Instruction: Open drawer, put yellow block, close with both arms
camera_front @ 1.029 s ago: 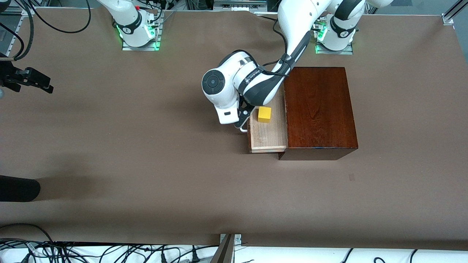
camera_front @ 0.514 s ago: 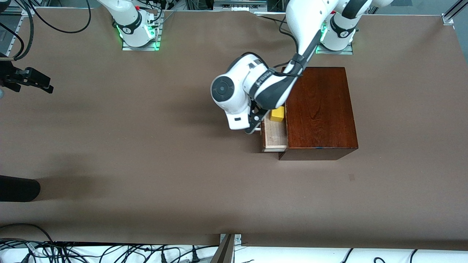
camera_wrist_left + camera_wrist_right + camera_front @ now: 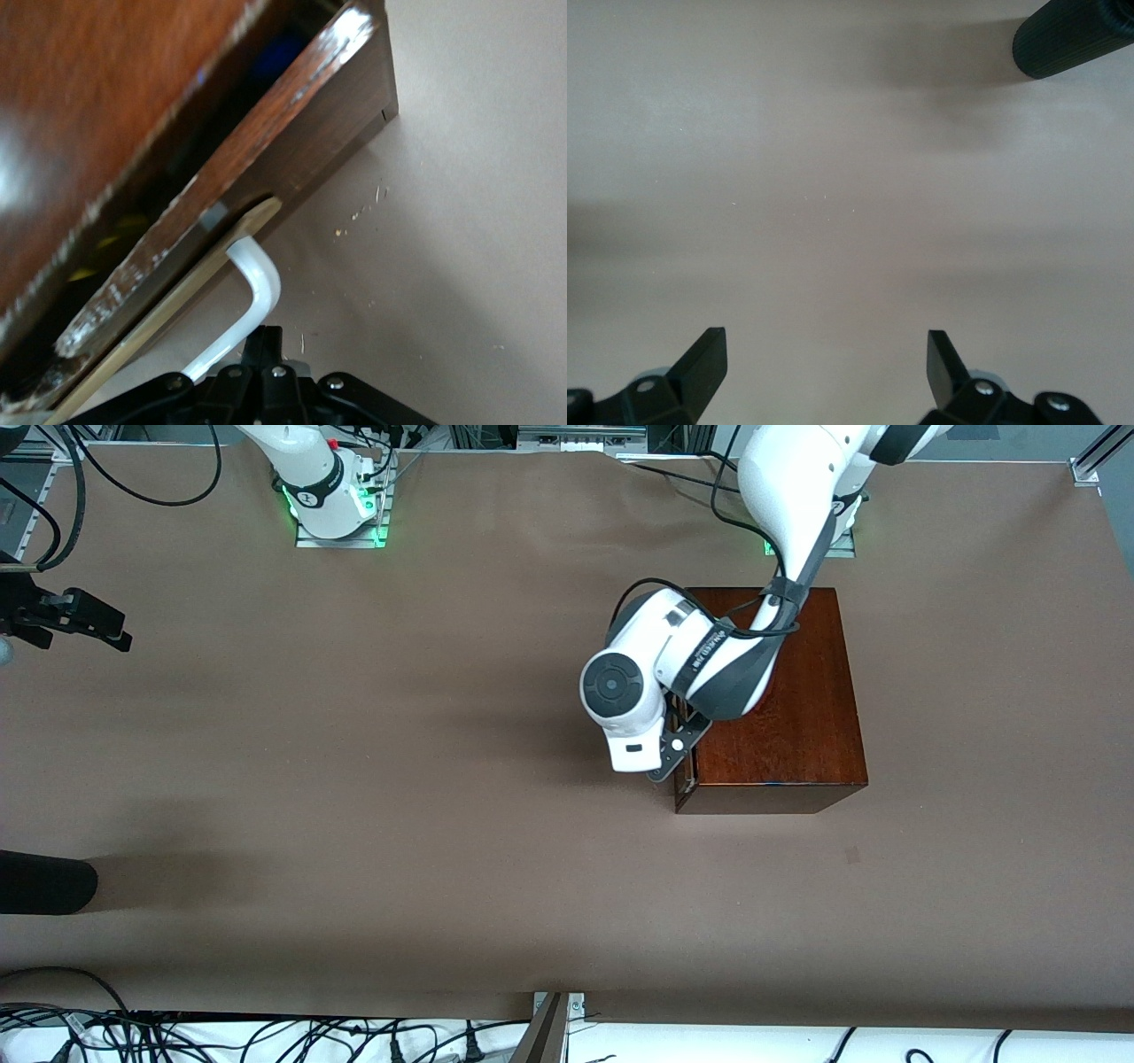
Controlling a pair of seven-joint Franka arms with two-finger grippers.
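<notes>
Dark-wood box (image 3: 780, 700) holds the drawer (image 3: 221, 199) almost shut, a thin gap left; yellow glimpsed inside suggests the block (image 3: 84, 275) is stowed. Left gripper (image 3: 263, 354), fingers shut and pressed against the white handle (image 3: 252, 292), must finish the push. Right gripper (image 3: 826, 354) waits released over bare worktop (image 3: 354, 779).

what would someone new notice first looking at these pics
The left arm's hand catches the eye first, shut and pressed at the white handle of the drawer, which is pushed almost flush into the polished dark-wood box toward the left arm's end of the table. The right arm waits with its hand open over bare brown table.
</notes>
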